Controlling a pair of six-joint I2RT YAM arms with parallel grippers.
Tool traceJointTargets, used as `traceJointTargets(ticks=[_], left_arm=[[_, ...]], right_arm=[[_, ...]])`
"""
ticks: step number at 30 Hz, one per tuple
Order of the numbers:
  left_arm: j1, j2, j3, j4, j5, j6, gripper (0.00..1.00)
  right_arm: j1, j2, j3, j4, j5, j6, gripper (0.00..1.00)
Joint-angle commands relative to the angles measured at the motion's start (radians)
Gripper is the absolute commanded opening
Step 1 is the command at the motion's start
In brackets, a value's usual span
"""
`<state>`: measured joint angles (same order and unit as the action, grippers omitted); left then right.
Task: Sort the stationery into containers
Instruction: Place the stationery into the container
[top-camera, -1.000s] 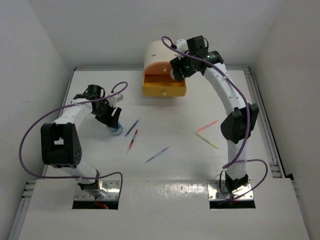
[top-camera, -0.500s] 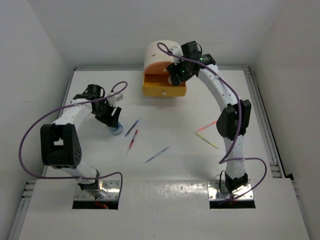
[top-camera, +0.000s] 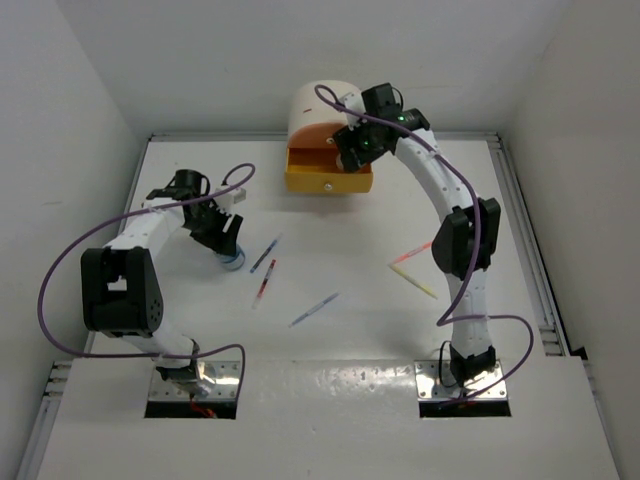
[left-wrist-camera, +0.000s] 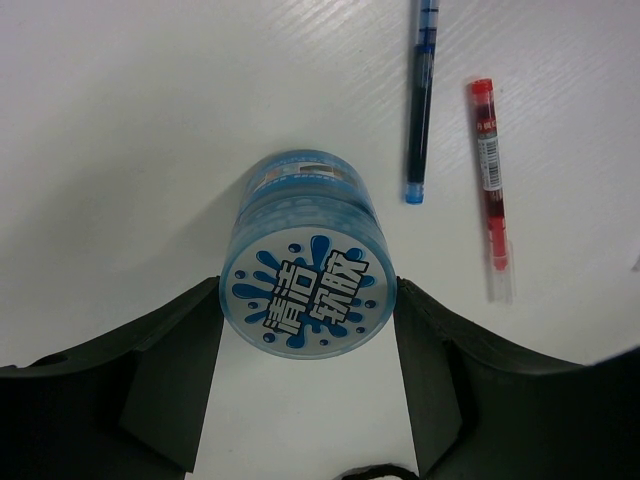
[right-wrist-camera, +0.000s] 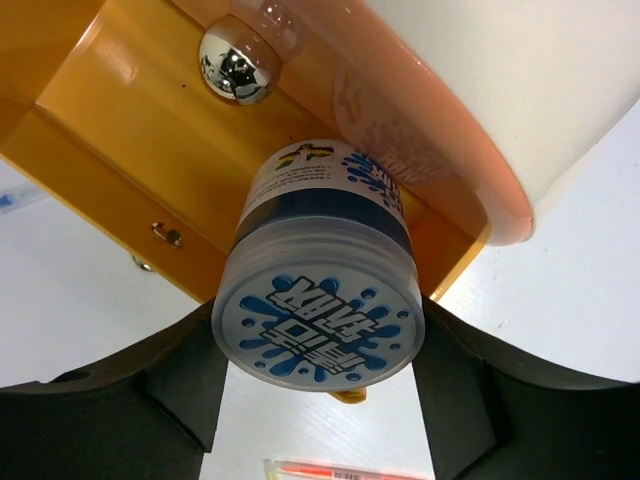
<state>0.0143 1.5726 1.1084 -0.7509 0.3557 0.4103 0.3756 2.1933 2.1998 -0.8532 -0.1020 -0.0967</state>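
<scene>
Right gripper (right-wrist-camera: 318, 345): clamped on tub (right-wrist-camera: 320, 190), swung in over open drawer (top-camera: 325, 182); release likely next.
Left gripper (left-wrist-camera: 308, 300): closed around second tub (left-wrist-camera: 305, 225), unmoved.

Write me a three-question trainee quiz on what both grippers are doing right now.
1. True or false: the right gripper holds a blue-white jar at the open drawer.
2. Fill in: the other jar stands on the table between the ____ of the left gripper.
3. The blue pen lies: A) in the drawer B) beside the other jar C) in the right gripper.
Key: 1 true; 2 fingers; 3 B.
</scene>
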Motion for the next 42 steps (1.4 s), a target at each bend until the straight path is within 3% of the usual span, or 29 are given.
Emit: traceJointTargets(ticks=[1,5,9,16,19,24,31,37,42], left_arm=[[-0.004,-0.042,0.007,0.024,0.032,0.002,0.20],[-0.004,-0.039,0.001,0.030,0.035,-0.005,0.19],[-0.004,-0.043,-0.001,0.038,0.035,-0.018,0.19],[-0.002,-0.140,0.047,0.108,0.095,-0.079,0.07],[-0.004,-0.201,0.117,0.159,0.112,-0.169,0.00],[-0.059,-0.201,0.306,0.159,0.083,-0.321,0.00],[-0.261,-0.070,0.620,0.127,-0.063,-0.442,0.00],[-0.369,0.124,0.836,0.102,-0.086,-0.461,0.00],[-0.390,0.216,0.851,0.142,-0.090,-0.498,0.00]], right_arm=[[0.003,-0.014,0.037,0.080,0.010,0.017,0.70],[0.002,-0.017,0.035,0.089,0.007,0.025,0.81],[0.005,-0.023,0.043,0.094,-0.004,0.028,0.81],[0.011,-0.099,0.029,0.117,-0.019,0.067,0.81],[-0.006,-0.171,-0.017,0.149,-0.036,0.089,0.81],[-0.049,-0.239,-0.054,0.121,-0.054,0.121,0.81],[-0.180,-0.309,-0.152,0.097,-0.077,0.158,0.81],[-0.241,-0.356,-0.207,0.089,-0.084,0.149,0.81],[-0.257,-0.376,-0.226,0.086,-0.081,0.138,0.81]])
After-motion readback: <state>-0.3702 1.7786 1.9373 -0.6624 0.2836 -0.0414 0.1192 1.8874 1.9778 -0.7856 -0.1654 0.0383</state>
